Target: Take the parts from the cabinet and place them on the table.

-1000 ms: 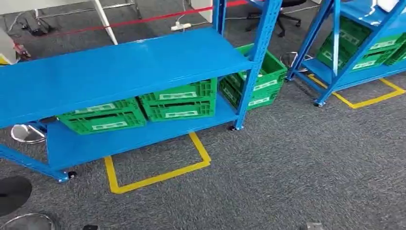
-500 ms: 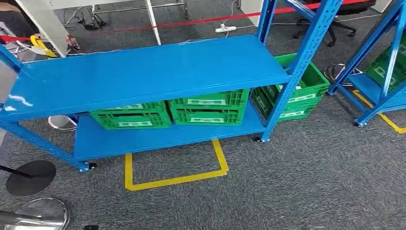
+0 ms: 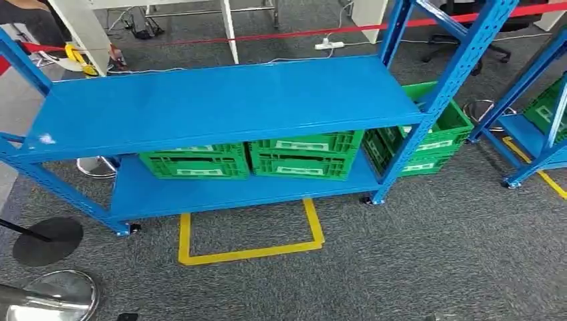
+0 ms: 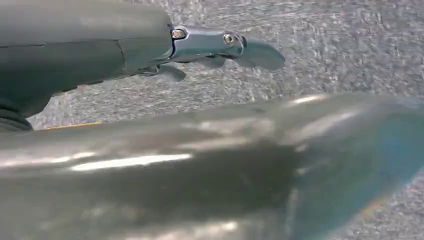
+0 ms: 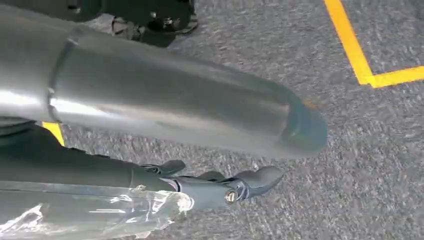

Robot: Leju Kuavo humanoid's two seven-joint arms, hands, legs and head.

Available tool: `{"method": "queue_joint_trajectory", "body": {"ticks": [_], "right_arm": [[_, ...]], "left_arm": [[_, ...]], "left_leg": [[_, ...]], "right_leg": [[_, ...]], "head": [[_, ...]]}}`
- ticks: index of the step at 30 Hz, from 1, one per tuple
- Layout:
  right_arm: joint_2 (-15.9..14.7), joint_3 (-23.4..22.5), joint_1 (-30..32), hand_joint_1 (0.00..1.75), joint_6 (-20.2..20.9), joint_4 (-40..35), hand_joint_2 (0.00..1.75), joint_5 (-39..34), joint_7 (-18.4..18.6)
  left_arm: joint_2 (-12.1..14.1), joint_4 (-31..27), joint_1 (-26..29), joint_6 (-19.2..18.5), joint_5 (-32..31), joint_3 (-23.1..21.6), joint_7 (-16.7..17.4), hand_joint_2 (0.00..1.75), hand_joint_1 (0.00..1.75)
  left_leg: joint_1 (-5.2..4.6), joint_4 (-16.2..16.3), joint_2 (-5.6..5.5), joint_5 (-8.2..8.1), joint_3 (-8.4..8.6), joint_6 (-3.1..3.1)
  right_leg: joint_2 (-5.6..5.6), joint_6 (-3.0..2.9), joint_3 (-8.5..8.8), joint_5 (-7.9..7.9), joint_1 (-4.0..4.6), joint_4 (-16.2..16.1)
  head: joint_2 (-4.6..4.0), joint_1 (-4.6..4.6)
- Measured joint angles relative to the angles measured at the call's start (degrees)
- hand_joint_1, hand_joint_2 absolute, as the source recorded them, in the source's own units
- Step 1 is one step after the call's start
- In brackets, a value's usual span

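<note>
I stand before a blue cabinet [image 3: 220,100], a steel rack on small wheels with a broad bare upper shelf and a lower shelf close to the floor; on that lower shelf two stacks of two green crates [image 3: 195,162] sit side by side, touching or nearly so, each with a pale label on its front; a third stack of two green crates [image 3: 434,137] stands on the carpet just beyond the rack's right-hand post; what parts lie inside any of them I cannot tell, since the upper shelf hides the crates' tops. A yellow tape outline [image 3: 251,251] marks the grey carpet directly in front of the rack's lower shelf; a second blue rack [image 3: 535,127] stands to the right, well apart, with more green crates on it; a red tape line [image 3: 281,33] stretches across the background behind the rack; round metal bases [image 3: 50,297] lie at the lower left.

My left hand [image 4: 220,47] hangs over the carpet, its fingers extended and apart, grasping nothing; my right hand [image 5: 225,187] likewise hangs above the carpet near a strip of yellow tape, fingers loosely spread and holding nothing; a crinkled clear plastic wrap [image 5: 100,212] covers the forearm beside it.
</note>
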Motion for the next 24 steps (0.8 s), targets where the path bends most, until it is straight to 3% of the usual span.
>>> {"method": "queue_joint_trajectory", "body": {"ticks": [1, 3, 5, 8, 13, 14, 16, 17, 19, 20, 21, 22, 23, 24], "right_arm": [[0.0, 0.0, 0.0, 0.0, 0.0, 0.0, 0.0, 0.0, 0.0], [0.0, 0.0, 0.0, 0.0, 0.0, 0.0, 0.0, 0.1, 0.0], [0.0, 0.0, -0.1, 0.0, 0.0, 0.0, 0.0, 0.1, 0.0], [0.0, 0.0, 0.0, 0.0, 0.0, 0.0, 0.0, 0.1, 0.0], [0.0, 0.0, -0.1, 0.0, 0.0, 0.0, 0.0, 0.1, 0.0], [0.0, 0.0, -0.1, 0.0, 0.0, 0.0, 0.0, 0.2, 0.0], [0.0, 0.0, -0.2, 0.0, 0.2, 0.0, 0.0, 0.2, 0.1], [0.0, 0.0, -0.2, 0.0, 0.2, 0.0, 0.0, 0.3, 0.1], [0.0, 0.0, -0.2, 0.0, 0.3, 0.0, 0.0, 0.3, 0.1], [0.0, 0.0, -0.2, 0.0, 0.3, 0.0, 0.0, 0.3, 0.1], [-0.1, 0.0, -0.1, 0.0, 0.3, 0.0, 0.0, 0.3, 0.1], [0.0, 0.0, 0.0, 0.0, 0.4, 0.0, 0.0, 0.4, 0.2], [0.0, 0.0, 0.1, 0.0, 0.4, 0.0, 0.0, 0.3, 0.2], [-0.1, 0.0, 0.1, 0.0, 0.3, 0.0, 0.0, 0.3, 0.2]], "left_arm": [[0.1, 0.0, 0.0, 0.1, 0.0, 0.0, 0.0, 0.0, 0.0], [0.1, 0.0, -0.1, 0.1, -0.1, 0.1, 0.0, 0.0, 0.0], [0.1, 0.0, -0.1, 0.1, -0.1, 0.1, 0.0, 0.0, 0.0], [0.0, 0.0, -0.1, 0.1, -0.1, 0.1, 0.0, 0.0, 0.0], [0.1, 0.0, -0.1, 0.1, -0.1, 0.1, 0.0, 0.0, 0.0], [0.2, 0.0, -0.1, 0.1, -0.1, 0.1, 0.0, 0.0, 0.0], [0.2, 0.0, -0.1, 0.1, -0.2, 0.1, 0.0, 0.0, 0.0], [0.1, 0.0, 0.0, 0.1, -0.2, 0.1, 0.0, 0.0, 0.0], [0.2, 0.0, -0.2, 0.1, -0.3, 0.2, -0.1, 0.0, 0.0], [0.2, 0.0, -0.2, 0.1, -0.3, 0.2, -0.1, 1.75, 0.0], [0.2, 0.0, -0.2, 0.0, -0.3, 0.2, -0.1, 1.75, 0.0], [0.2, 0.0, -0.2, 0.0, -0.3, 0.2, 0.0, 1.75, 0.0], [0.1, 0.0, -0.2, 0.0, -0.3, 0.2, 0.0, 1.75, 0.0], [0.1, 0.0, -0.2, -0.1, -0.3, 0.2, 0.0, 1.75, 0.0]], "left_leg": [[-0.03, 0.0, -0.03, -0.06, -0.01, 0.23], [-0.08, 0.0, -0.06, -0.17, 0.05, 0.49], [-0.06, 0.0, -0.06, -0.19, 0.07, 0.76], [-0.07, 0.0, -0.06, -0.3, 0.06, 1.05], [-0.14, 0.0, -0.06, -0.35, 0.07, 1.15], [-0.52, 0.3, -0.07, -0.71, -0.04, 1.78], [-0.4, -1.3, -0.27, -0.09, 0.54, 2.73], [0.04, -2.4, -0.5, 0.56, 1.51, 2.75], [0.22, -2.6, -0.84, 0.68, 1.9, 2.93], [0.21, -2.6, -1.13, 0.64, 1.93, 2.92], [0.2, -2.6, -1.47, 0.6, 1.91, 2.87], [0.24, -2.5, -1.96, 0.59, 1.9, 2.75], [0.37, -2.5, -2.65, 0.56, 1.93, 2.39], [0.58, -2.3, -3.35, 0.49, 1.92, 2.01]], "right_leg": [[-0.01, 0.05, 0.12, 0.06, 0.01, -0.2], [-0.04, 0.94, 0.5, 0.26, -0.05, -0.7], [-0.03, 1.43, 0.75, 0.48, -0.05, -1.2], [-0.02, 2.77, 0.94, 0.79, -0.11, -1.6], [-0.03, 3.4, 0.96, 0.8, -0.21, -1.7], [-0.06, 4.1, 1.82, 1.05, -0.56, -2.3], [-0.37, 4.78, 2.18, 1.15, -0.5, -2.7], [-0.01, 4.74, 1.92, 0.65, -0.57, -2.1], [0.69, 4.59, -1.03, -3.18, -0.52, 4.4], [0.71, 4.67, -3.22, -5.14, -0.68, 9.0], [0.71, 4.82, -5.32, -6.6, -0.75, 12.9], [0.72, 4.93, -6.64, -6.95, -0.8, 15.2], [0.72, 5.07, -6.29, -5.62, -1.02, 14.2], [0.83, 5.3, -4.59, -3.27, -1.28, 10.6]], "head": [[-0.02, 0.07], [-0.02, 0.02], [0.0, 0.02], [-0.02, 0.02], [0.0, 0.0], [0.0, -0.02], [0.0, -0.15], [0.0, 0.07], [-0.02, 0.22], [-0.02, 0.37], [-0.02, 0.28], [-0.02, 0.41], [-0.02, 0.28], [-0.02, 0.33]]}}
